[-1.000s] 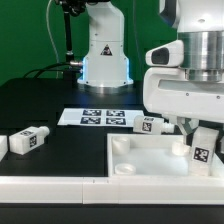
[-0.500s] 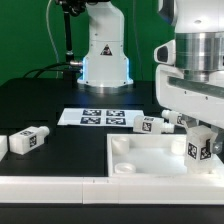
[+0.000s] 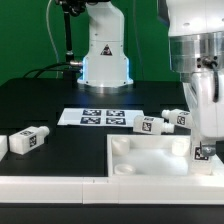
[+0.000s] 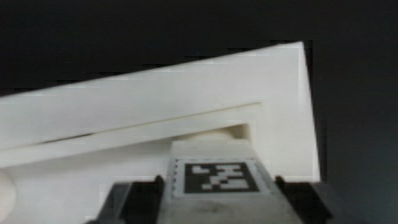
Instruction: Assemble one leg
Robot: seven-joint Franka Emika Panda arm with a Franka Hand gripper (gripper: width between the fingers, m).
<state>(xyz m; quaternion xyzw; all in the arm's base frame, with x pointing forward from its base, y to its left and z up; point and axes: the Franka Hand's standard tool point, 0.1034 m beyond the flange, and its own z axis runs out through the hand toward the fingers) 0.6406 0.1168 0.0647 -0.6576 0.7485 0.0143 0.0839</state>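
My gripper (image 3: pixel 205 140) is shut on a leg (image 3: pixel 201 152), a small white block with a black-and-white tag, and holds it upright over the near right corner of the large white square panel (image 3: pixel 140 158). In the wrist view the leg (image 4: pixel 217 178) sits between my two dark fingers (image 4: pixel 134 200), with the panel (image 4: pixel 160 110) and its raised rim below. Other legs lie on the black table: one at the exterior view's left (image 3: pixel 31 139) and two behind the panel (image 3: pixel 150 124), (image 3: pixel 176 118).
The marker board (image 3: pixel 98 117) lies flat behind the panel. A white robot base (image 3: pixel 105 55) stands at the back. A white rail (image 3: pixel 50 185) runs along the front edge. The arm's body fills the exterior view's right.
The arm has turned. The other legs have not moved.
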